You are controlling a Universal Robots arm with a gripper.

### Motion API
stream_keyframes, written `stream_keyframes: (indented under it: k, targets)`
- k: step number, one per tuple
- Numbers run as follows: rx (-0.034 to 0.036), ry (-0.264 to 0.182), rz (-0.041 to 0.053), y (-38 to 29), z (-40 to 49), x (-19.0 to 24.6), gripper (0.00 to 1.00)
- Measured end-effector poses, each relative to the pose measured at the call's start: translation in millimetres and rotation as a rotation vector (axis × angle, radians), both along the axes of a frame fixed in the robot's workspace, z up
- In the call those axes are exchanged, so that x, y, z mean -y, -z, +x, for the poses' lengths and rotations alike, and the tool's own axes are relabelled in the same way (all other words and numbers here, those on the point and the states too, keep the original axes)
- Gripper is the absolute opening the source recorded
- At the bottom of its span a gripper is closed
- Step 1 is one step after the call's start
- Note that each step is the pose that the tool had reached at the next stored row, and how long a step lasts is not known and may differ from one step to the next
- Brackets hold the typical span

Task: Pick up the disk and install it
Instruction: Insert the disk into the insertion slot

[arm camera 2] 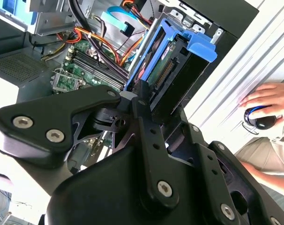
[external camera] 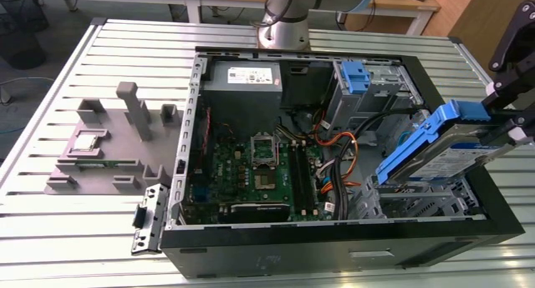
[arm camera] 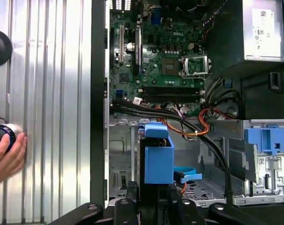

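At the exterior view's left, a grey plastic fixture (external camera: 109,144) sits on the ribbed metal worktop (external camera: 50,225), well apart from the work. The open black computer case (external camera: 334,241) stands in the middle, its green motherboard (external camera: 259,169) exposed. Orange and black cables (external camera: 347,147) lie just left of the disk (external camera: 443,159), a silver hard drive in a blue plastic carrier. The pick-up looks done: it hangs tilted above the silver drive cage (external camera: 418,203) at the near right corner, clamped by the black gripper (external camera: 504,126). It is not yet seated. The case's right rim is close, with open room above.
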State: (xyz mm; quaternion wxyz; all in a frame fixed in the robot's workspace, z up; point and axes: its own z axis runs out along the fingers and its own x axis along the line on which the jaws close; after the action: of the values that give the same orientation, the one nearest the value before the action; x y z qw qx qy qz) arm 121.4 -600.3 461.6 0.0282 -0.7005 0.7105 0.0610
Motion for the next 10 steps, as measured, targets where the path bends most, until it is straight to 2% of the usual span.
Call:
stream_keyframes:
  k: [10]
  targets:
    - [0.0000, 0.000, -0.0007, 4.9, 1.8, -0.1, 0.35]
